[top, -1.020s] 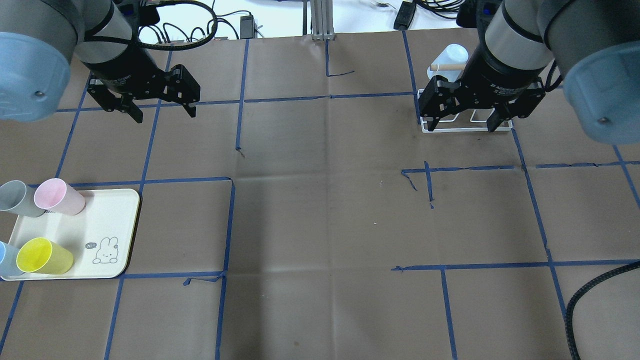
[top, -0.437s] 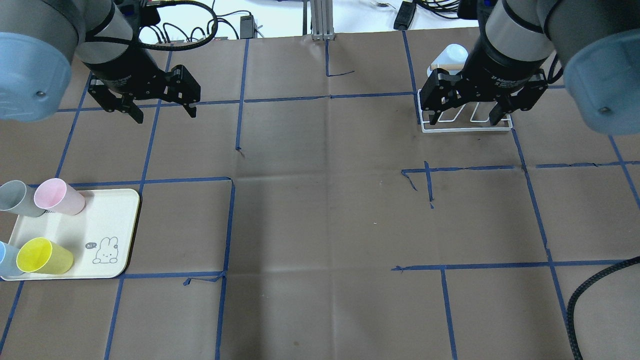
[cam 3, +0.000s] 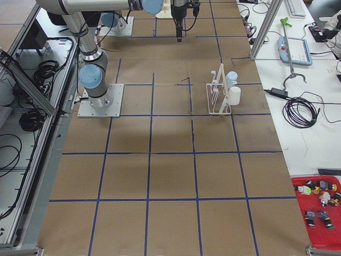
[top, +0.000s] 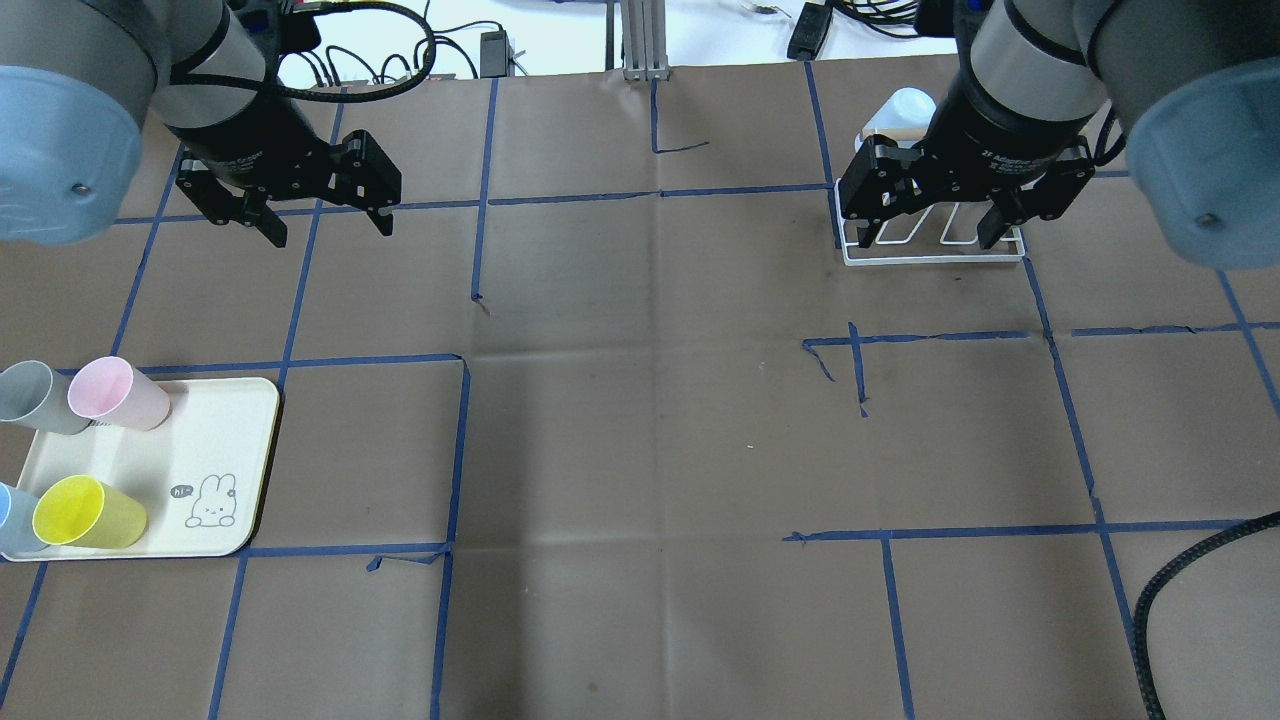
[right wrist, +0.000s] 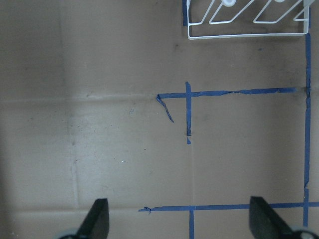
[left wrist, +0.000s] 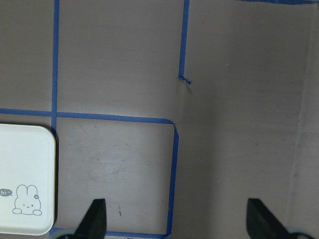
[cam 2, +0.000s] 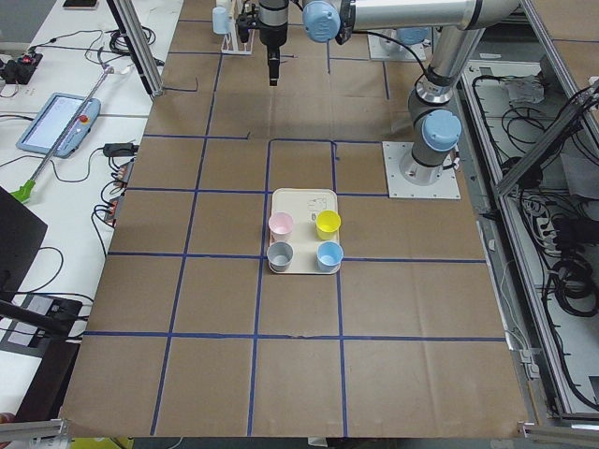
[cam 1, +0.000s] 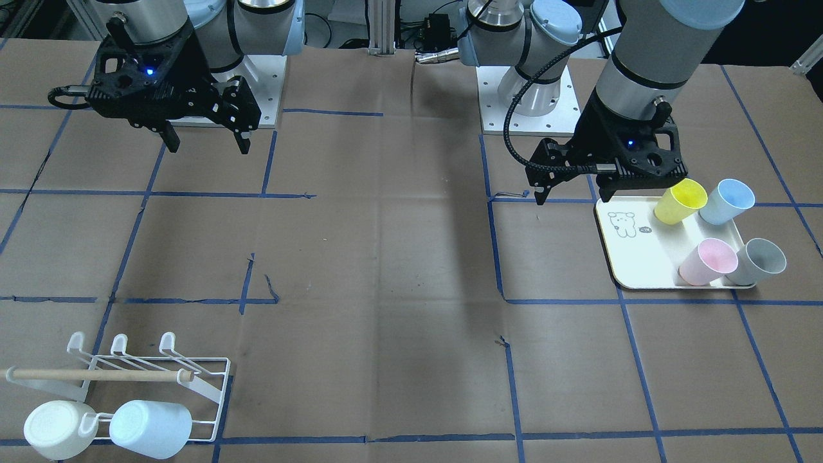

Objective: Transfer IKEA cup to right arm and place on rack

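Several plastic cups lie on a cream tray (top: 215, 430): pink (top: 115, 392), grey (top: 38, 397), yellow (top: 88, 512) and blue (top: 10, 520). My left gripper (top: 331, 233) is open and empty, hanging above the table beyond the tray; its fingertips (left wrist: 94, 219) frame bare paper beside the tray's corner (left wrist: 25, 169). My right gripper (top: 926, 240) is open and empty above the bare paper on the near side of the white wire rack (top: 930, 260). The rack (cam 1: 206, 379) with its wooden dowel (cam 1: 96, 375) holds a white cup (cam 1: 54, 427) and a light-blue cup (cam 1: 151, 427).
Brown paper with blue tape lines covers the table (top: 650, 430). A black braided cable (top: 1170, 590) curves in at the lower right of the overhead view. Cables and a metal post (top: 640, 40) stand past the far edge.
My right gripper has shifted a little toward the table's far side, short of the rack, still open. The left arm and the cups have not moved.
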You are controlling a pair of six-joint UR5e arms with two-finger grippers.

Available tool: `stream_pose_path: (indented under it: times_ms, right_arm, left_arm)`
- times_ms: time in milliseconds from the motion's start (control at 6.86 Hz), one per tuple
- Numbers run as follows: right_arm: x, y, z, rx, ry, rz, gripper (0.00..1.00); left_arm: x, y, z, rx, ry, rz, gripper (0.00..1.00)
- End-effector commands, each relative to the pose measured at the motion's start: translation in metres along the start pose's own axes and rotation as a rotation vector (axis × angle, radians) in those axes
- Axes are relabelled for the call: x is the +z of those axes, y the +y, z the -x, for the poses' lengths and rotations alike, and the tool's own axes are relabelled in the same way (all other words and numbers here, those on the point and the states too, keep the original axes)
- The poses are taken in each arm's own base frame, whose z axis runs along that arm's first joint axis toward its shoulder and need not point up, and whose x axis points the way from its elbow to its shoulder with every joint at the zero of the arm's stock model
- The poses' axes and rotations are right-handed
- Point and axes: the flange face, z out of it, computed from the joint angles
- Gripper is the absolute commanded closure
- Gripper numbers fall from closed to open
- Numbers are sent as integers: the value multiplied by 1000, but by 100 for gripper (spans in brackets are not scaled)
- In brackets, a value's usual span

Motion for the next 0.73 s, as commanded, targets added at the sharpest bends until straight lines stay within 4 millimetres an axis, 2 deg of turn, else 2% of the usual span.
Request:
stream_pose_path:
  times_ms: [0,583]
  right_arm:
    - [4,-1,0,0,1,7,0]
    - [7,-1,-1,0,8,13,0]
  left_arm:
    - [1,0,0,0,0,1,0]
    - [1,0,0,0,0,-5,0]
